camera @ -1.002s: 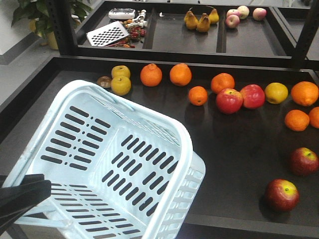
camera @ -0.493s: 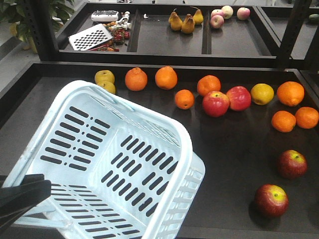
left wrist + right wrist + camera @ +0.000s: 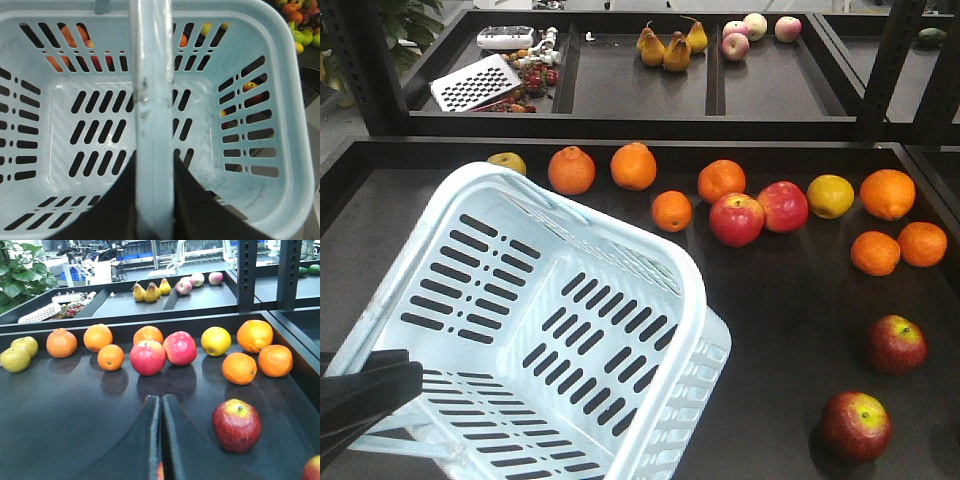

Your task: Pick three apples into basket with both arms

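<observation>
Pale blue-white slotted plastic basket (image 3: 515,305) held at worktop (image 3: 770,330) near-left edge, handle (image 3: 152,100) clamped by left fingers (image 3: 115,210); right fingers (image 3: 140,440) together, w/ room ahead.

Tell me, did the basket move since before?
Yes. Against the leftmost orange, the basket has shifted right along the tray; its rim now sits closer to it.

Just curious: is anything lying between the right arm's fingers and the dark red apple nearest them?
No. The right wrist view shows only bare dark tray between the right fingers and that apple.
</observation>
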Controlling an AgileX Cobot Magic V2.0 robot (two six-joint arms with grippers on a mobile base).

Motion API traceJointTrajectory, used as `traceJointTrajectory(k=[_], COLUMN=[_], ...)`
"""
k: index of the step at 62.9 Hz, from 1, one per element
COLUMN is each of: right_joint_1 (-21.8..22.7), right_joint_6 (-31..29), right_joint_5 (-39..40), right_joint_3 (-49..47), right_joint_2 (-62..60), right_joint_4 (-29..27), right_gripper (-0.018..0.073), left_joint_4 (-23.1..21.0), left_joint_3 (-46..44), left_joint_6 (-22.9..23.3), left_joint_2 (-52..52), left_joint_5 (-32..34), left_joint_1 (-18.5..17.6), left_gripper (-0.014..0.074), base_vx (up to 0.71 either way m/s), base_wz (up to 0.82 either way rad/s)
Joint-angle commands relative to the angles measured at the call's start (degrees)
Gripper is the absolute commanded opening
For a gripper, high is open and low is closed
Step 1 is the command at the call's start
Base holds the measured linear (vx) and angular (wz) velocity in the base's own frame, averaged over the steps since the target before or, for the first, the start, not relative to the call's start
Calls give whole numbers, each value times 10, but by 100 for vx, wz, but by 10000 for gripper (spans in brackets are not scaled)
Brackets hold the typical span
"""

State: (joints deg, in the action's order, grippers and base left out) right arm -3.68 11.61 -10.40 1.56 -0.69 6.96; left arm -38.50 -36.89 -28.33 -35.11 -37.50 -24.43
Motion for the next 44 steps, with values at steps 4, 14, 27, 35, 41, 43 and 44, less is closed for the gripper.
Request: traceJointTrajectory(k=[4,14,27,35,41,43,44], right_joint_1=[4,4,4,4,4,4,4], right_joint_6=[0,0,0,0,0,0,0], right_joint_5=[43,43,43,43,43,43,43], right_joint_3=[8,8,8,8,8,8,8], right_joint_2=[-7,-7,-7,-7,-7,-7,-7], right_joint_4=[7,7,7,7,7,7,7], right_gripper=[-7,-7,-7,-7,-7,-7,-7], left_joint_4=[-27,-27,-27,-27,-27,-27,-27], left_joint_3=[-17,-17,-17,-17,-17,-17,-17], left_joint_6=[2,2,2,2,2,2,2], left_joint_2=[1,1,1,1,1,1,1], left_joint_5=[48,48,48,48,48,48,48], left_joint_1=[-2,-2,-2,-2,-2,-2,-2], left_gripper=[-6,-6,-6,-6,-6,-6,-6], base_vx=[9,10,10,10,9,7,7], base_wz=[-5,-4,-3,-3,-3,-3,-3])
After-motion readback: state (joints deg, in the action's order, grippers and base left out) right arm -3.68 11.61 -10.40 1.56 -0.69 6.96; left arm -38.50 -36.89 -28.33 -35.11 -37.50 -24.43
